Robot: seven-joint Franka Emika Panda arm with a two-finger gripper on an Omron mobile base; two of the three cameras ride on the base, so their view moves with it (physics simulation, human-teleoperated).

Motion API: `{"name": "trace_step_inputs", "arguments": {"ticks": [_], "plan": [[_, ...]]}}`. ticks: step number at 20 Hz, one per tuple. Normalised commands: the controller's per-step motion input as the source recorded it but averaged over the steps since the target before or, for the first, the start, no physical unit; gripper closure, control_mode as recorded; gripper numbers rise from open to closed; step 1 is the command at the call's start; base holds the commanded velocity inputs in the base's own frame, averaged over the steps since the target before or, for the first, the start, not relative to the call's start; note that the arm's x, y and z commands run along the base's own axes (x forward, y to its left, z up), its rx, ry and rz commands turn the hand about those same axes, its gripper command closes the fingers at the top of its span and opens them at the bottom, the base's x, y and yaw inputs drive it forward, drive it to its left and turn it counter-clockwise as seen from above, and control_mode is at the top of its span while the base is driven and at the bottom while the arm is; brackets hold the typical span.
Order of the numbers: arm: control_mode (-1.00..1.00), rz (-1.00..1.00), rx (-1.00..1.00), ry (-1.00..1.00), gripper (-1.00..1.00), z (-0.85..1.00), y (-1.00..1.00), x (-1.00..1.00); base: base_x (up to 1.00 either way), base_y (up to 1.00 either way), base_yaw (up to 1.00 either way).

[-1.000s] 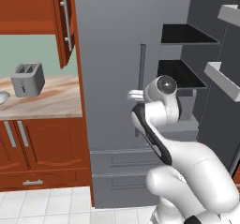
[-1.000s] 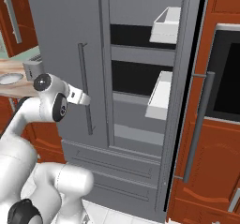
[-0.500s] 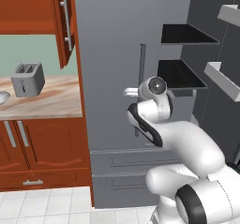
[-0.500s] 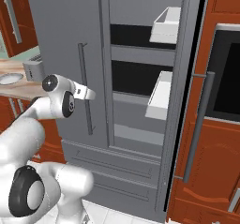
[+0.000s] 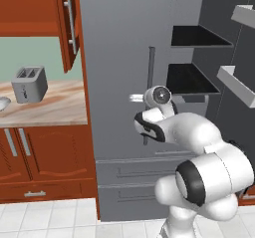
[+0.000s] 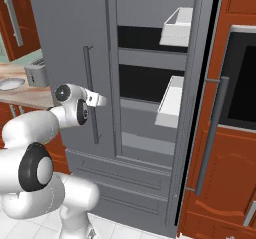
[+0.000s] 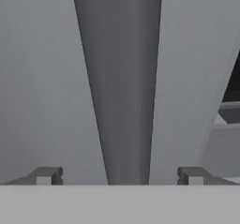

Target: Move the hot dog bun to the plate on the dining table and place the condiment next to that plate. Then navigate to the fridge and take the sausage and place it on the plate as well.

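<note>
The tall grey fridge (image 5: 119, 58) (image 6: 65, 33) stands right in front of me. Its right door is swung open on dark inner shelves (image 5: 194, 35) (image 6: 145, 35). The left door is closed, with a long vertical bar handle (image 5: 151, 72) (image 6: 90, 73) (image 7: 123, 92). In the hand view my gripper (image 7: 118, 176) is open, and the bar runs up between its two fingertips (image 7: 44, 176) without touching either. My wrist (image 6: 75, 100) sits just left of the handle at mid height. The sausage, hot dog bun, plate, condiment and dining table are out of view.
White door bins (image 6: 177, 23) (image 6: 170, 100) hang on the open door at the right. A grey toaster (image 5: 29, 84) (image 6: 36, 73) stands on the marble counter (image 5: 50, 110) to the left, above red-brown cabinets (image 5: 45, 157). A wall oven (image 6: 242, 83) is at far right.
My arm has shifted and edged the hand slightly closer to the left door's handle. The fridge doors have not moved.
</note>
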Motion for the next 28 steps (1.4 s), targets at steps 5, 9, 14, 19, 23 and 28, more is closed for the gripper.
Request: {"name": "trace_step_inputs", "arguments": {"ticks": [5,9,14,19,23,28], "plan": [[-1.0,0.0,0.0,0.0,1.0,-0.04,0.02,0.65,0.0,0.0,0.0],[-1.0,0.02,-0.01,0.0,1.0,0.0,0.56,-0.12,0.0,0.0,0.0],[-1.0,0.15,-0.02,0.0,1.0,0.2,1.0,-0.93,0.0,0.0,0.0],[-1.0,0.19,-0.03,0.0,1.0,0.38,1.0,-1.0,0.0,0.0,0.0],[-1.0,0.21,0.0,0.06,1.0,0.47,1.0,-0.95,0.0,0.0,0.0],[-1.0,0.25,0.0,0.21,-1.0,0.52,1.0,-0.67,0.0,0.0,0.0]]}}
